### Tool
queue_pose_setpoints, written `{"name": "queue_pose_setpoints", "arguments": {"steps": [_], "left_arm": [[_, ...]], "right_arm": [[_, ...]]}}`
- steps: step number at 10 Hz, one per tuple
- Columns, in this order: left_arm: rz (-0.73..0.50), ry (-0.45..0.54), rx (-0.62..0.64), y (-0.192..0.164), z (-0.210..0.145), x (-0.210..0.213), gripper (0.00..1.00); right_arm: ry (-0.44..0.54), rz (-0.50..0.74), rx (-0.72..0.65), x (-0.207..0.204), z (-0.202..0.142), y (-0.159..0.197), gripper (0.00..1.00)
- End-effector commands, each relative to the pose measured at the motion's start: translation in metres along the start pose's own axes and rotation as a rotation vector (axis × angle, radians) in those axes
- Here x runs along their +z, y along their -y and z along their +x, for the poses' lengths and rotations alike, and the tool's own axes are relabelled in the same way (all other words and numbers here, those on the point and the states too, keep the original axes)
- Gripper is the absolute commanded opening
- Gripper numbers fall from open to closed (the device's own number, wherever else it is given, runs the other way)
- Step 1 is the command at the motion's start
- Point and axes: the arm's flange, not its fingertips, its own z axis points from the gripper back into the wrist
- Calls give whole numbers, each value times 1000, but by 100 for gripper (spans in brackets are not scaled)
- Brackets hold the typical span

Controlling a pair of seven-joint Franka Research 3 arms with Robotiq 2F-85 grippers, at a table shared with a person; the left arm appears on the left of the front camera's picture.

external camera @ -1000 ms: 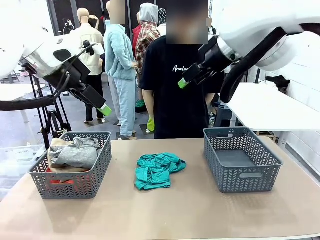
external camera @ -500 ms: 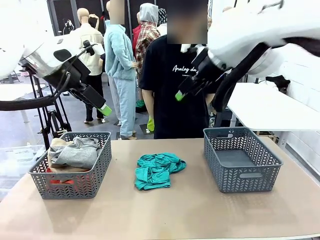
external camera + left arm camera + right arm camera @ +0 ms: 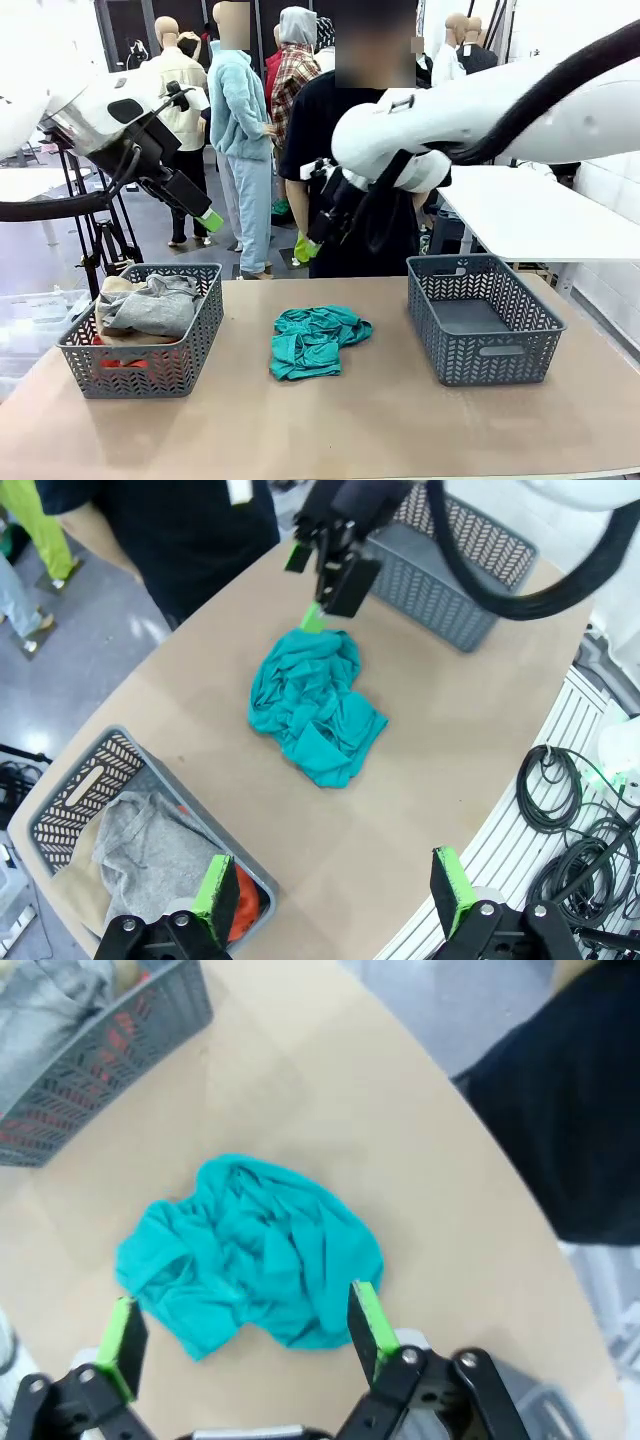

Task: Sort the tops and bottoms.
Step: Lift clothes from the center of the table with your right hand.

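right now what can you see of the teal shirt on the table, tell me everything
The teal T-shirt is a soft, thin cloth garment, crumpled into a loose heap of folds, so its sleeves and neck cannot be made out. It lies on the bare tan tabletop between the two grey baskets, touching neither. Nothing holds it: the right hand hangs open above it, its green pads on either side of the heap in the right wrist view.

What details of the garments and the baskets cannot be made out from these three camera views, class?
- Crumpled teal cloth garment: bunched up in every view, so its cut cannot be told.
- Tan garment and orange-red garment: front view, buried under the grey garment in the left grey plastic basket.
- Right grey plastic basket: front view, its near wall hides part of the floor.
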Motion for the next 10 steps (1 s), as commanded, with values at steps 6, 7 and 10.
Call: {"name": "queue_pose_setpoints", "arguments": {"steps": [6,7,10], "left_arm": [[0,3,7,-1,-1,1,100],[0,3,7,-1,-1,1,100],[0,3,7,-1,-1,1,100]], "right_arm": [[-101,29,64,-49,7,0,100],[-101,29,64,-49,7,0,100],[-220,-11,39,-77,3,-8,100]]}}
